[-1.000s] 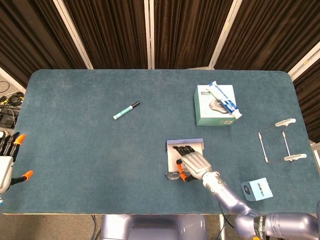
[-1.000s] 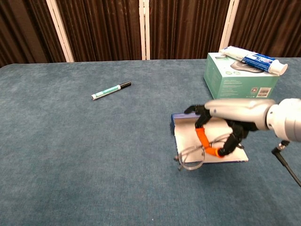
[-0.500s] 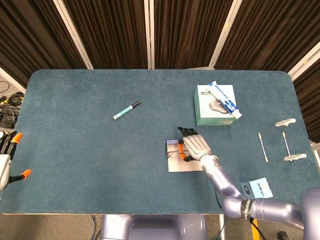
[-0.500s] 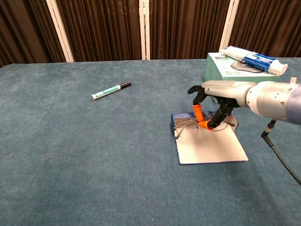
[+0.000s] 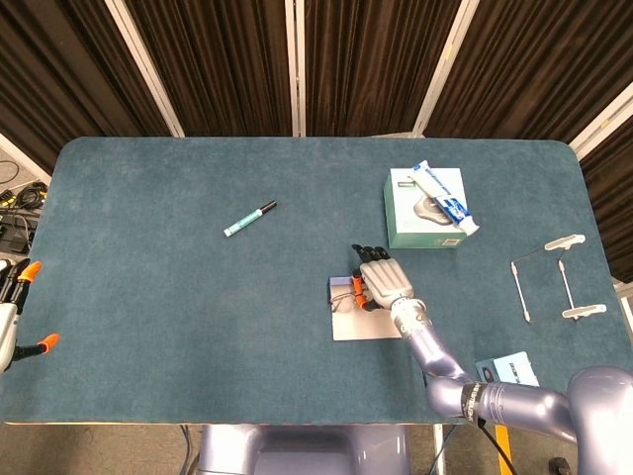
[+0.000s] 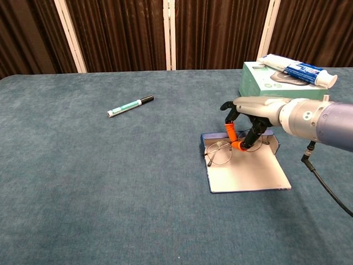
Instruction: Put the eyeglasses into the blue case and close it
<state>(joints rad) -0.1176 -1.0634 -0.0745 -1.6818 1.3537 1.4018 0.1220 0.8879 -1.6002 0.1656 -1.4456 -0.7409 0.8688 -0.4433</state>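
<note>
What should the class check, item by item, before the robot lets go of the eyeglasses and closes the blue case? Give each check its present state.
1. Right hand holds the eyeglasses: ok, orange fingertips pinch the frame.
2. Blue case lies open, pale flap flat toward the robot: ok.
3. Eyeglasses fully inside the case tray: not ok, one lens sits at the tray's left edge in the chest view.
4. Temples folded so the flap can shut: cannot tell, the hand hides them.
5. Left hand free to help: ok, it is at the table's left edge, holding nothing.
6. Nearby marker and green box clear of the case: ok, both apart from it.
</note>
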